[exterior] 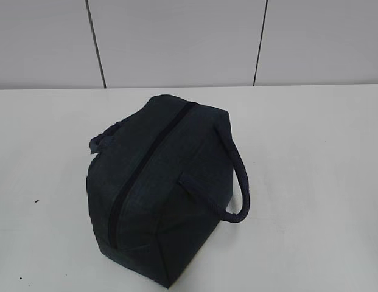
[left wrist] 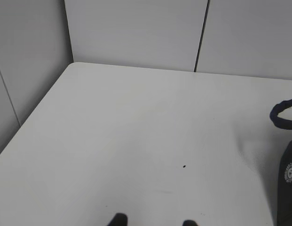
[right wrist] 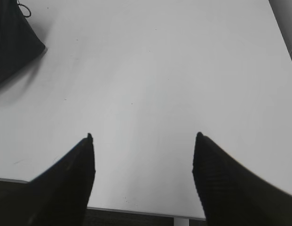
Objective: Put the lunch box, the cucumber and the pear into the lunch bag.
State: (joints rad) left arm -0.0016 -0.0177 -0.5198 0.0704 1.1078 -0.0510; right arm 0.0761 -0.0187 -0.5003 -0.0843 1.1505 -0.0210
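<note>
right pincer (right wrist: 143,136) is spread wide, holding nothing, hovering over bare white counter (right wrist: 160,70) near its front edge; left pincer (left wrist: 153,222) shows only two dark tips at the bottom of the left wrist view, apart with a clear gap, nothing between them. neither arm shows in the exterior view. lunch bag (exterior: 158,182) sits mid-counter, lying at an angle, its top zipper (exterior: 146,164) appears closed along the whole length; one rope handle (exterior: 234,182) loops off its right side, the other bunches at the far left. lunch box, cucumber and pear are not visible in any view, so their place cannot be told. likely step in hand: open the bag first. to do it well, one pincer should pin the fabric near the zipper end while the other finds the pull, not visible here, and draws it straight along the track, keeping the bag from sliding.
</note>
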